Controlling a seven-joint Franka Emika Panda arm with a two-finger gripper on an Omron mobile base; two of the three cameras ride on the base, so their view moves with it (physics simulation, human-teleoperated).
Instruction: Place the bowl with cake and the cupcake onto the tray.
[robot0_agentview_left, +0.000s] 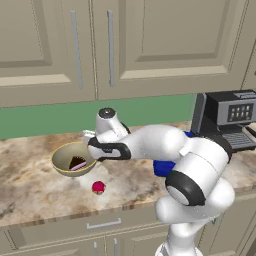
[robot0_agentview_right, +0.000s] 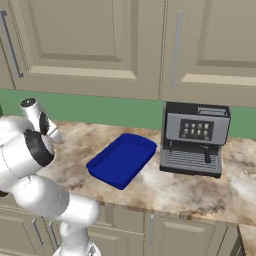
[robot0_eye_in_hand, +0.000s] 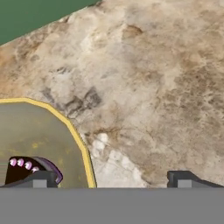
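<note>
So nothing is placed yet: the tool (robot0_eye_in_hand: 111, 178), jaws apart, straddles the bowl with cake (robot0_agentview_left: 73, 159) rim; the cupcake (robot0_agentview_left: 98, 187) sits at its 5 o'clock; the tray (robot0_agentview_right: 122, 159) is bare.

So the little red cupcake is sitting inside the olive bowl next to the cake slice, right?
Not quite. In the left base view the small red cupcake sits on the marble counter, in front of the round olive-tan bowl. Only the dark cake wedge is inside.
</note>
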